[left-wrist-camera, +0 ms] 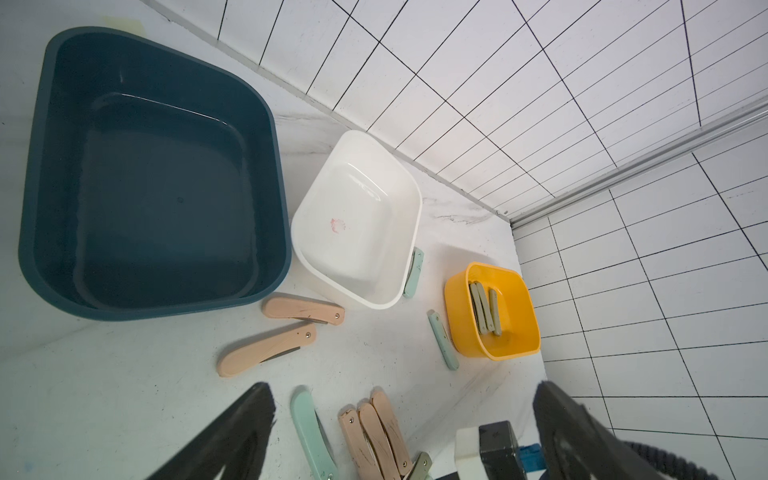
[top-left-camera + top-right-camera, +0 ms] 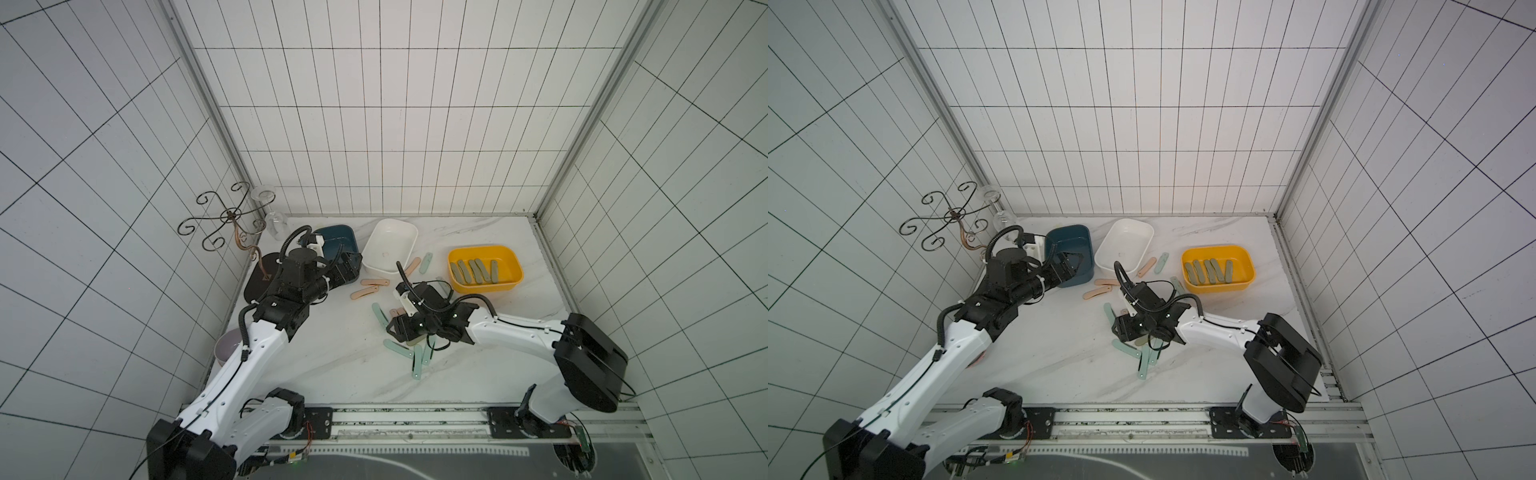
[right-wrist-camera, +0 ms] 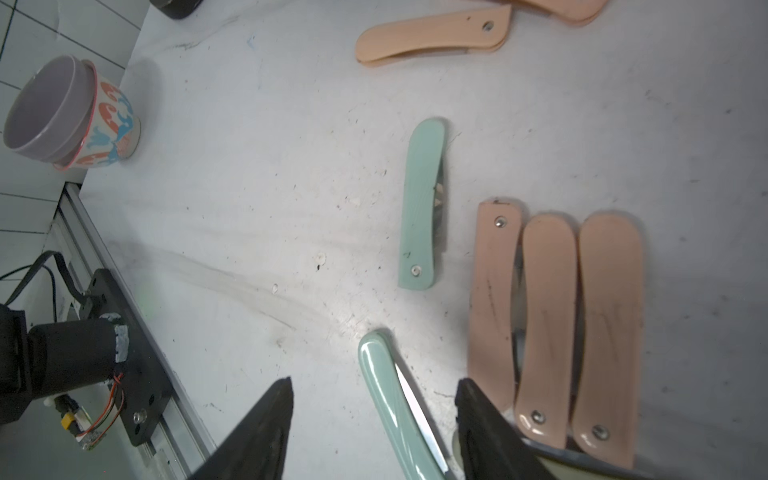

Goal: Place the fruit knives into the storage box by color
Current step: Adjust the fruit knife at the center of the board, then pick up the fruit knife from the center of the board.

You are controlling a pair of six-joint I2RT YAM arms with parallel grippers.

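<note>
The right pincer (image 3: 374,383) hangs low over the tabletop (image 2: 324,361), its jaws spread to either side of a mint-green knife (image 3: 399,407) that lies flat there. Three peach-pink knives (image 3: 548,324) lie side by side just beside it, and more mint-green knives (image 2: 400,348) are scattered around the arm. The left pincer (image 1: 403,388) is spread wide too, holding nothing, up by the dark blue box (image 1: 37,208). Beside that box stands the white box (image 1: 411,199), and further along the yellow box (image 1: 451,307), which holds the olive-grey knives (image 2: 473,271)
</note>
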